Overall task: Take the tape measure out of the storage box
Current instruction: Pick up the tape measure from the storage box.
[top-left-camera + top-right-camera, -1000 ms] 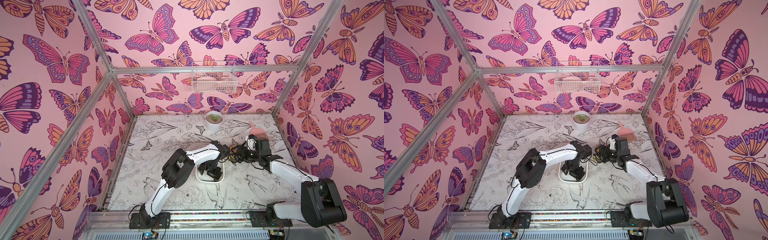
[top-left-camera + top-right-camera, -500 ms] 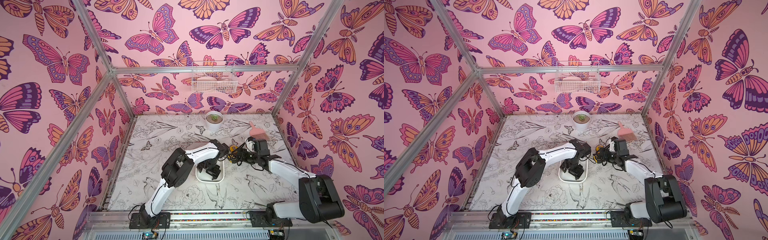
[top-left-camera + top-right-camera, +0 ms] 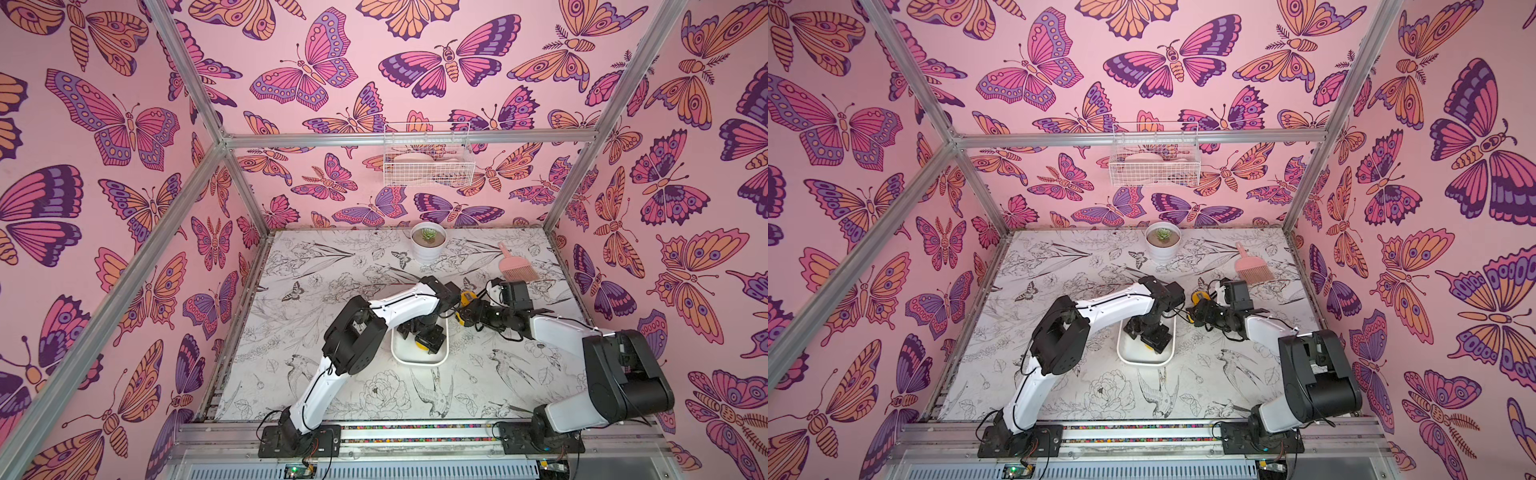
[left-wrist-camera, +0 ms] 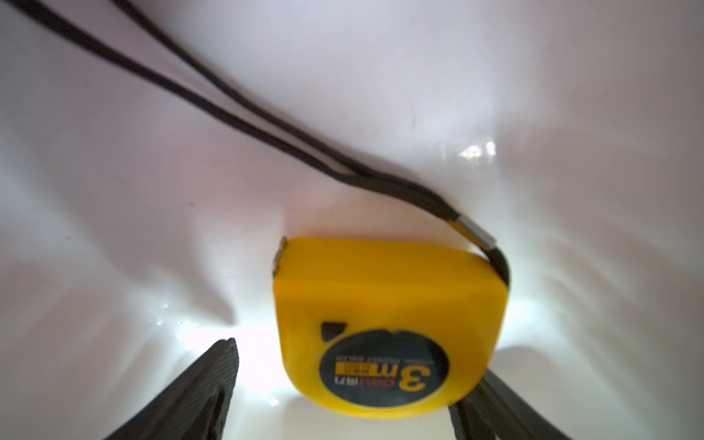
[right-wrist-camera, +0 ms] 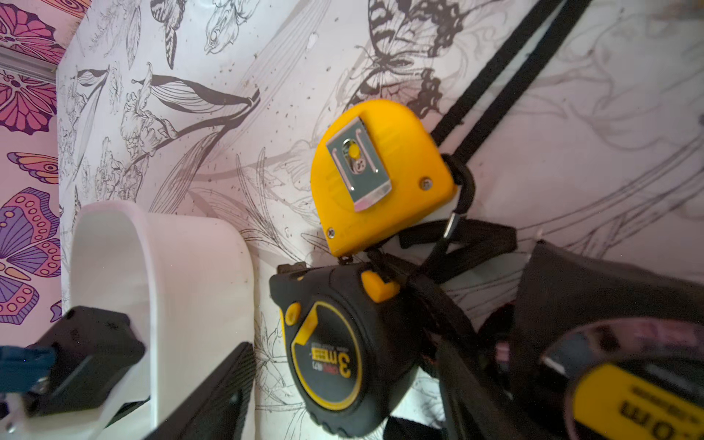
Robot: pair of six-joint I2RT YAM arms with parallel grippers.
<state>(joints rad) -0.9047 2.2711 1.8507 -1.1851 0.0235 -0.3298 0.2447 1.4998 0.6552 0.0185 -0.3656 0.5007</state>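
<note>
Left gripper (image 4: 358,365) hangs with jaws spread either side of the yellow tape measure (image 4: 388,324), lying face-up at lower centre of the left wrist frame on the floor of the storage box (image 3: 409,353); its rigid, slick case likely wants a square pinch across the edges, limp strap (image 4: 266,125) trailing; right gripper (image 3: 469,318), outside the box, grip impossible to tell

storage box (image 4: 419,76): glossy smooth plastic | tape measure (image 4: 384,297): smooth plastic | belt clip (image 5: 360,169): shiny metal
</note>
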